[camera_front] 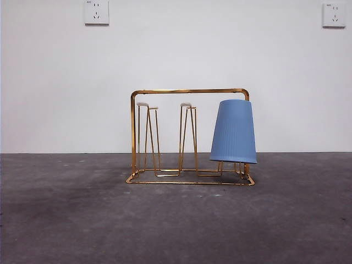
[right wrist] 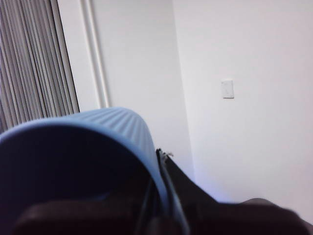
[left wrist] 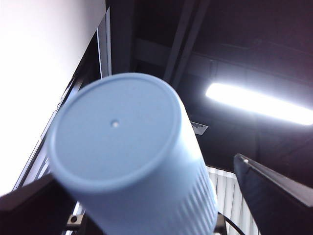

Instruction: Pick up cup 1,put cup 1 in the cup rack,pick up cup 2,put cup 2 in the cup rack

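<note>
A plain white wall point(camera_front: 176, 66) faces me behind the dark grey table point(camera_front: 176, 220), with one socket point(camera_front: 97, 12) at eleven o'clock and another socket point(camera_front: 334, 15) at one o'clock.

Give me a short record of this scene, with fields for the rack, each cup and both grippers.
cup rack: gold wire, upright on the dark table
racked cup: blue, upside down at the rack's end
left gripper: around second cup, blue, base toward the wrist camera; grip unclear
right gripper: pinching the wall of third cup, blue
front view: neither arm visible
</note>
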`<state>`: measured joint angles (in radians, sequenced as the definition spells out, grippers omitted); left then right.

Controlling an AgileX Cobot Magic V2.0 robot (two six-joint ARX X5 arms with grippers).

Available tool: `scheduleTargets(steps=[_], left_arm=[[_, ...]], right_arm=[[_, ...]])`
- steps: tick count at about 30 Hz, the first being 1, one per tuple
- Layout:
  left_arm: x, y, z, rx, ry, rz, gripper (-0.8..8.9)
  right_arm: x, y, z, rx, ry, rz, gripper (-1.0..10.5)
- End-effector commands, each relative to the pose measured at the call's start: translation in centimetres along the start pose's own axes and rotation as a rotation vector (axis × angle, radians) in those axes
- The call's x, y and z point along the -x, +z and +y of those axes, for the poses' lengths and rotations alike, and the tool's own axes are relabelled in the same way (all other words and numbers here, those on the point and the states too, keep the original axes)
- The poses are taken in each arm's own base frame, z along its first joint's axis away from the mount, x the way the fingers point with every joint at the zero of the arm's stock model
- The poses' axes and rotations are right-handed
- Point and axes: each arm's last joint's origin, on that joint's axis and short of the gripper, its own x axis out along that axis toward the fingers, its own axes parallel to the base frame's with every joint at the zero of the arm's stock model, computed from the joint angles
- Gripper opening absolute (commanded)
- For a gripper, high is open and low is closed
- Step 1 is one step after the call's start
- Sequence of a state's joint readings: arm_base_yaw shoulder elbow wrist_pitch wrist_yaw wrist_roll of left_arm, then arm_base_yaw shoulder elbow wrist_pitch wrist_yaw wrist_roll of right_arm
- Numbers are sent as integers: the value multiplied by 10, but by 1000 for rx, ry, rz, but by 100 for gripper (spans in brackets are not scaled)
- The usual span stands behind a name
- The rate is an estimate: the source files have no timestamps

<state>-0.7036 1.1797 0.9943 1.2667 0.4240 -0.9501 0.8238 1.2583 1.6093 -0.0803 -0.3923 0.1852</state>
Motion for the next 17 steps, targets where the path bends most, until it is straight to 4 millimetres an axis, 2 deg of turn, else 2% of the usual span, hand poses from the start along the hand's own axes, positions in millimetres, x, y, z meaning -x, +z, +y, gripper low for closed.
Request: scheduleTargets(steps=[1, 5, 7, 9, 11, 14, 17], left_arm=[[-1, 1, -2, -17, -6, -20, 504], [-1, 2, -2, -16, 5, -35, 485], [-1, 2, -2, -16, 5, -35, 353], [-1, 2, -2, -16, 7, -38, 171], [-1, 2, -1, -16, 11, -43, 87], [-1, 2, -1, -12, 21, -43, 79], [-1, 1, 0, -11, 24, -44, 8]], right_arm=[[-7, -6, 0, 6, 5, 11, -12], [-9, -8, 0, 14, 6, 18, -12], [-9, -8, 0, 18, 1, 15, -12], [-9, -8, 0, 19, 0, 14, -12], [-9, -8, 0, 19, 0, 14, -12], [-9, -8, 0, 19, 0, 13, -12], [-9, -8, 0, 15, -1, 22, -11]])
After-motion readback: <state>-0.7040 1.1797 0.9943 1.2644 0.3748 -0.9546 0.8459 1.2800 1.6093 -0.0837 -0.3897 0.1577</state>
